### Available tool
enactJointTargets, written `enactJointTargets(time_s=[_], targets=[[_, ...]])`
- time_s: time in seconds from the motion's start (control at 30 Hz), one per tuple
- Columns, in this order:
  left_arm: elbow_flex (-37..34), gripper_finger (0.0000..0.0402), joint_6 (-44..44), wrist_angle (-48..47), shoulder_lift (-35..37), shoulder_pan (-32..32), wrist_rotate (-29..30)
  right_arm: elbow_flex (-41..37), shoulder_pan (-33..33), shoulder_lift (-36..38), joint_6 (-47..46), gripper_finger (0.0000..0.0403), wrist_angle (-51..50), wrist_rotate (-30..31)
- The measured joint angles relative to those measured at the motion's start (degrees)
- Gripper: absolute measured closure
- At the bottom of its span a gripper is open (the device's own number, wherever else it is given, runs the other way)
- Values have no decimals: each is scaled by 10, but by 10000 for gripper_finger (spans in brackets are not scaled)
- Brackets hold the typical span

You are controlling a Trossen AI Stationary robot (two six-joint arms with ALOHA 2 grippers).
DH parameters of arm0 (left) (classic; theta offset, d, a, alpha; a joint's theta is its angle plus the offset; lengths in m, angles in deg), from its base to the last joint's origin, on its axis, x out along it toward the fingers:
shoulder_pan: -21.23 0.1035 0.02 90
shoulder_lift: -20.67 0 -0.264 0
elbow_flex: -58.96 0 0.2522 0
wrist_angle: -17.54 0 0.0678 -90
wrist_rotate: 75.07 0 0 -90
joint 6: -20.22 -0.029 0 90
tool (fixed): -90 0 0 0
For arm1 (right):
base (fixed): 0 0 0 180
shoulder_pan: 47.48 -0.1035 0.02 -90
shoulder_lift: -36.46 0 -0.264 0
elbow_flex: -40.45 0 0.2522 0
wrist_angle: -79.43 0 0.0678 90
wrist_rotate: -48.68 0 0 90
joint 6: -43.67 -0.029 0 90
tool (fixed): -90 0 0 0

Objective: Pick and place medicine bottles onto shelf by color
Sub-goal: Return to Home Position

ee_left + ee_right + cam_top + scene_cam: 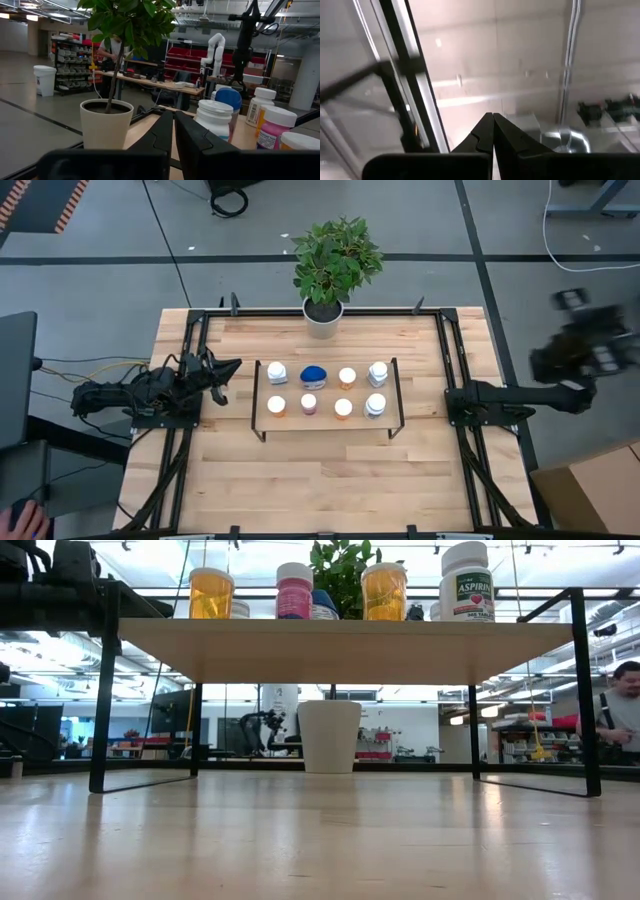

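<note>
The left gripper (pixel 232 368) sits low at the left side of the table (pixel 320 480), near the shelf (pixel 327 420), its fingers pressed together on nothing. The right gripper (pixel 493 116), likewise closed and empty, is raised beyond the table's right edge. All eight bottles (pixel 347 377) stand on the shelf in two rows of four, the blue bottle (pixel 314 374) in the row nearer the plant pot (pixel 323 318).

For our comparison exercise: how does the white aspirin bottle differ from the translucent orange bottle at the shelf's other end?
The white aspirin bottle is opaque with a printed label; the translucent orange bottle shows no label. The aspirin bottle stands taller and wider. Both have white caps and stand upright on the light-wood shelf.
</note>
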Motion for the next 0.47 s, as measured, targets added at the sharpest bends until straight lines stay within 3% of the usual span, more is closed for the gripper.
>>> enactJointTargets(time_s=[0.47], targets=[[0, 377, 0, 0, 0, 0, 0, 358, 0, 0, 0, 392, -5, 0]])
